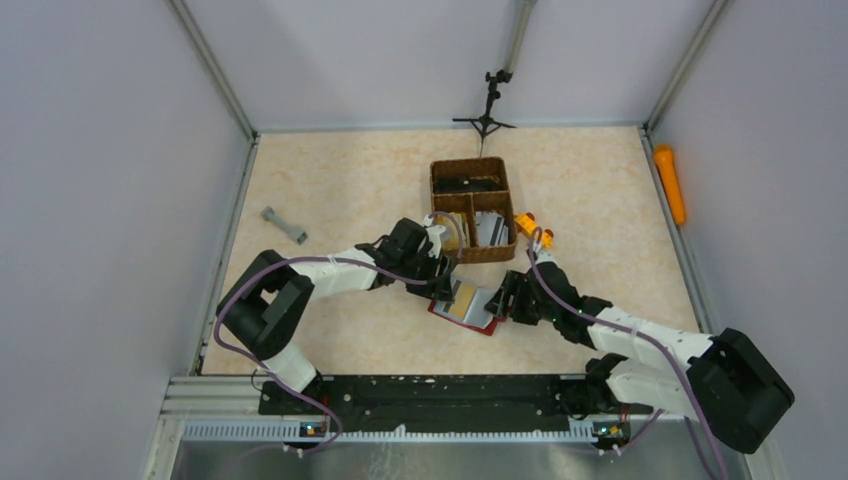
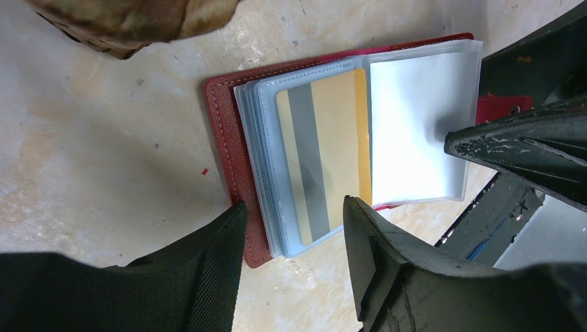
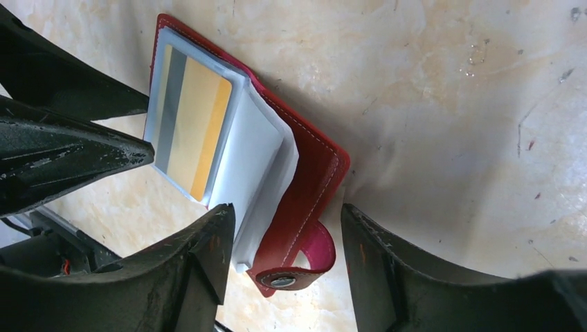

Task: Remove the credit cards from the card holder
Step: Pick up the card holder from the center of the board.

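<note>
The dark red card holder (image 1: 487, 323) lies open on the table between both arms. Its clear sleeves are fanned out, and a tan credit card (image 2: 337, 138) with a grey stripe sits in the top sleeve. My left gripper (image 2: 294, 225) is open and low over the holder's near edge; one finger is by the red cover (image 2: 225, 138), the other by the card's edge. My right gripper (image 3: 284, 232) is open around the other side, with the snap tab (image 3: 304, 266) and the red cover (image 3: 315, 180) between its fingers. The same card (image 3: 190, 131) shows in the right wrist view.
A brown woven basket (image 1: 437, 185) with three compartments stands just behind the holder, with flat items inside. A grey dumbbell-shaped piece (image 1: 284, 225) lies at the left. An orange object (image 1: 669, 183) rests by the right wall, and a small tripod (image 1: 487, 110) stands at the back.
</note>
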You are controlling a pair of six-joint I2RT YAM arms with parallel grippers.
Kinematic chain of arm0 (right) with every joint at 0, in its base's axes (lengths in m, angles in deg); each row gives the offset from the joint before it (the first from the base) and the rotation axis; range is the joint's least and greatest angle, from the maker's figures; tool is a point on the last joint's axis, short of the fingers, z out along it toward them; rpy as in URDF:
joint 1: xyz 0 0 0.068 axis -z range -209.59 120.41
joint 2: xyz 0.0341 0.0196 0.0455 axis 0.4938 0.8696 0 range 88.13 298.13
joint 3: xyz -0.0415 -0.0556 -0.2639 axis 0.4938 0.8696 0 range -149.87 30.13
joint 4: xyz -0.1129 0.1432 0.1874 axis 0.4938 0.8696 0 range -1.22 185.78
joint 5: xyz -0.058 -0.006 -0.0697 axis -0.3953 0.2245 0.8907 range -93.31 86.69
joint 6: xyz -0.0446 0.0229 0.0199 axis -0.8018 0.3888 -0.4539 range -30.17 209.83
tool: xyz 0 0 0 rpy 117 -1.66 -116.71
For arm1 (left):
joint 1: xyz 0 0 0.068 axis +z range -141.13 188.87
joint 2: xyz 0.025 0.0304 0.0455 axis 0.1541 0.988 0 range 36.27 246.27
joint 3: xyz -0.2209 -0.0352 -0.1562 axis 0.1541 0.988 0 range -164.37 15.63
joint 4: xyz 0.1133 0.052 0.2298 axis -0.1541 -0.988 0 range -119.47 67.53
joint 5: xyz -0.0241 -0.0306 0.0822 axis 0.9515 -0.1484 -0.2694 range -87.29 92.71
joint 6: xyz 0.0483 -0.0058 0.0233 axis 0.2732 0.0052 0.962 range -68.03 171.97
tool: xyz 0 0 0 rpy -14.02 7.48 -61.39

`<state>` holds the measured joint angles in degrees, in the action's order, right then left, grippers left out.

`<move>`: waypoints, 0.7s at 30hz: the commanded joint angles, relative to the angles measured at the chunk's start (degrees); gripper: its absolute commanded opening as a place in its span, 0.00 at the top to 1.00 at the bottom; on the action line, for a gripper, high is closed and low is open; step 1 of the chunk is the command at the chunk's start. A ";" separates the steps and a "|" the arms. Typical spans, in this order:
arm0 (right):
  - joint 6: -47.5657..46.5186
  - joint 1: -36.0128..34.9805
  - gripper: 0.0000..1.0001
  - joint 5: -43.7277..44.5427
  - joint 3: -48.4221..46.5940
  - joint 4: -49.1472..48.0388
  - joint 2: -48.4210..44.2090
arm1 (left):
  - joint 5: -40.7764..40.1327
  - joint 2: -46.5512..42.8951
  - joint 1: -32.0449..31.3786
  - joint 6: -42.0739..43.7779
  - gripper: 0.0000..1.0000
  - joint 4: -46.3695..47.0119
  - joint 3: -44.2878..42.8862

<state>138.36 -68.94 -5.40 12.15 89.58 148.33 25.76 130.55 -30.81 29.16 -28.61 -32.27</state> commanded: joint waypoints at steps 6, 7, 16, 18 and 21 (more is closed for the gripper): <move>2.49 4.27 0.55 -4.30 3.51 -11.26 1.98 | -3.89 2.01 0.19 1.19 0.43 -2.48 0.43; 3.01 4.77 0.57 -5.09 3.96 -12.82 2.04 | -3.89 1.98 0.16 1.19 0.43 -2.41 0.49; 1.60 5.33 0.90 -9.16 2.74 -15.72 2.07 | 2.35 0.64 0.21 0.51 0.42 0.73 1.56; 1.77 5.28 0.97 -10.60 2.37 -16.28 1.99 | 2.85 -0.50 0.24 0.21 0.42 2.01 2.31; 1.94 5.34 1.00 -11.55 1.47 -14.89 1.20 | 2.51 -3.46 0.34 -0.18 0.40 3.79 3.78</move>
<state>140.22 -63.52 -12.44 16.31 77.89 150.43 27.94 130.07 -30.40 29.16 -27.23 -31.26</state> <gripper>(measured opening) 0.033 0.586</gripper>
